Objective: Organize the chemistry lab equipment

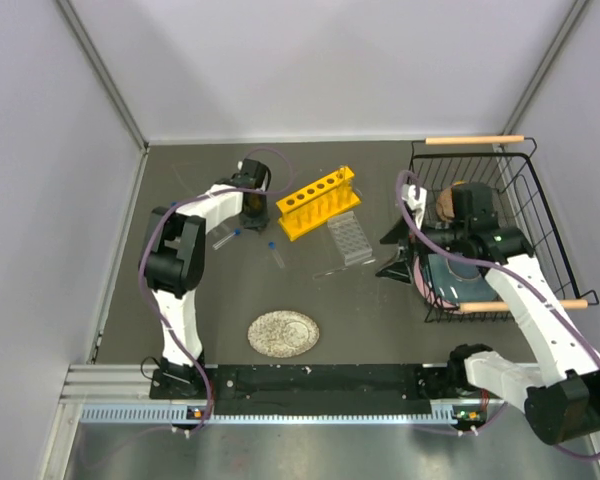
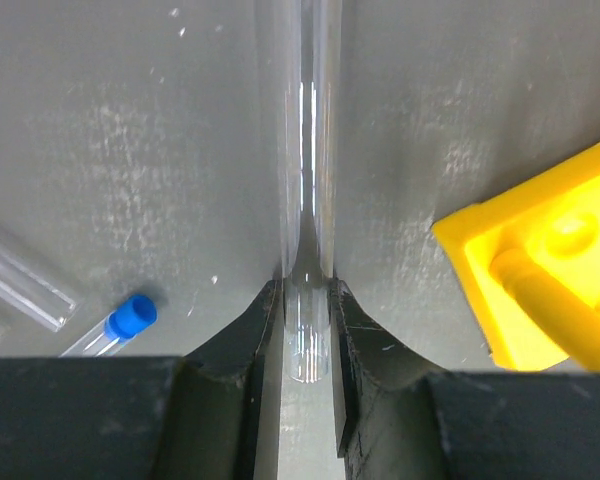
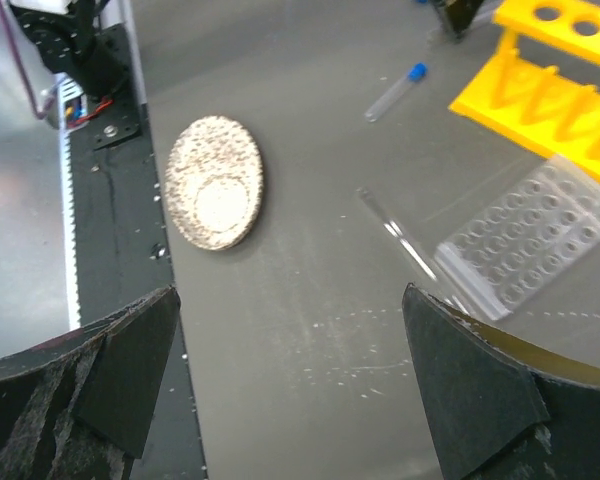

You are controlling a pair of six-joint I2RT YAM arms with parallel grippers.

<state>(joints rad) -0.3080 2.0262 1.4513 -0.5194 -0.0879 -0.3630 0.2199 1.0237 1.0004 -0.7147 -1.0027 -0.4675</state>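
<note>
In the left wrist view a thin clear glass tube [image 2: 305, 250] lies on the grey table, and my left gripper [image 2: 306, 300] is shut on its rounded end, both fingertips touching it. The yellow test-tube rack [image 2: 550, 280] is just to its right, and a blue-capped vial [image 2: 125, 320] and another clear tube [image 2: 20, 280] lie to its left. From above, my left gripper [image 1: 250, 205] sits just left of the yellow rack [image 1: 318, 203]. The clear gridded rack [image 1: 350, 239] lies beside that. My right gripper [image 3: 290, 370] hangs open over bare table, near a thin tube [image 3: 400, 240] and the gridded rack [image 3: 525, 245].
A round speckled grey plate [image 1: 283, 333] lies near the front edge. A black wire basket [image 1: 490, 230] with bowls stands at the right, close behind my right arm. One blue-capped vial [image 1: 277, 250] lies in front of the yellow rack. Walls enclose the table.
</note>
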